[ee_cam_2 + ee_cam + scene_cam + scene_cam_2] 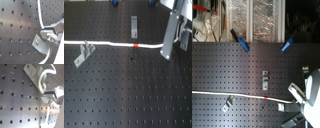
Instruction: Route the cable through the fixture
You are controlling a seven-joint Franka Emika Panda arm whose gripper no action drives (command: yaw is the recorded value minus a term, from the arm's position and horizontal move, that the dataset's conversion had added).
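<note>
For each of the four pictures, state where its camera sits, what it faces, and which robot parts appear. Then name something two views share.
First exterior view: raised, angled down on the cable; gripper visible.
Second exterior view: overhead; arm and gripper.
First wrist view: on the gripper, facing a bracket.
Second wrist view: on the gripper, facing the board.
Shared: both exterior views show the red band.

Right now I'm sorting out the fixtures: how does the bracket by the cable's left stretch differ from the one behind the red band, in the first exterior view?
The left bracket touches the cable, which runs across its top; the far bracket stands apart from it. The left bracket sits tilted, the far bracket straight, square to the cable. Both are small grey metal pieces on the black perforated board.
</note>
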